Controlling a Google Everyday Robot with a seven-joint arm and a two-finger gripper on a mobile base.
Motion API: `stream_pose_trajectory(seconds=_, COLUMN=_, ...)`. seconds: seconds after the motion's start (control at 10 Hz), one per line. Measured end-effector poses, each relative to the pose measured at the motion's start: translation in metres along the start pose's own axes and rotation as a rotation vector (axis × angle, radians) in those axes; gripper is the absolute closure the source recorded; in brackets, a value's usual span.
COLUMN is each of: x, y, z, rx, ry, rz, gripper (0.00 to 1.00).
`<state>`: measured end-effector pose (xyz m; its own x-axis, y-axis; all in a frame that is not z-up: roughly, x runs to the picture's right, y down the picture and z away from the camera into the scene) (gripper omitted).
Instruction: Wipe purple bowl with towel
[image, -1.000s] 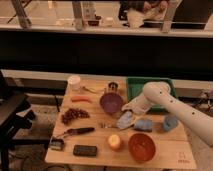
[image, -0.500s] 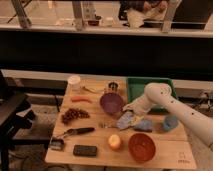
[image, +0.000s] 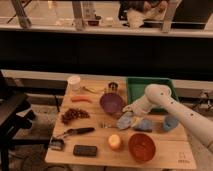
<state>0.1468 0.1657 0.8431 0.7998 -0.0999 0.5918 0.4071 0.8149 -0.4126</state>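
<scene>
The gripper (image: 128, 112) sits low over the towel (image: 124, 121); whether it pinches the cloth cannot be told. The towel lies on the worktop (image: 167, 150), just beside the purple bowl (image: 110, 103), with a blue cloth pad (image: 145, 125) on its far side.

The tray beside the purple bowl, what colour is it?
Green tray, clearest in the camera view; the gripper is down at the towel.

the gripper (image: 128, 113) hangs just right of the round dark purple bowl (image: 110, 103), hemmed by the pale grey-white towel (image: 124, 121), blue cloth pad (image: 144, 125) and green tray (image: 150, 86), while bare wooden tabletop (image: 95, 113) lies open left of the bowl.
</scene>
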Motion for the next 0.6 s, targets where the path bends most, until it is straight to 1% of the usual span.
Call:
stream_pose_trajectory(seconds=0.3, x=0.001, y=-0.001, z=0.007, rx=-0.001, ry=-0.024, rz=0.011, gripper=0.39)
stream_pose_trajectory(seconds=0.6, x=0.006, y=-0.002, z=0.014, rx=-0.006, ry=-0.037, rz=0.021, gripper=0.39)
